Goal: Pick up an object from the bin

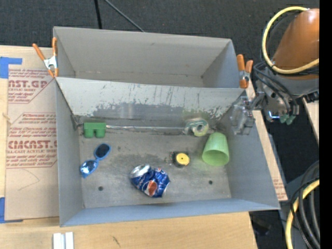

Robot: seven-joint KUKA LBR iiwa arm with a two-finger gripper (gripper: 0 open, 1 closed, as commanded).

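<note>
My gripper (241, 119) hangs at the bin's right wall, near the back right corner and above the floor. Just below and left of it a light green plastic cup (216, 149) lies on its side, mouth toward the front. A pale roll of tape (197, 127) rests against the back wall, left of the gripper. A small yellow round thing with a dark centre (181, 160) sits on the floor left of the cup. Nothing shows in the gripper's grasp.
A crushed blue, red and white can (150, 180) lies front centre. Blue toy sunglasses (95, 160) lie at the left, and a green block (94, 129) sits in the back left corner. The arm, with its orange cover and cables, stands outside the right rim.
</note>
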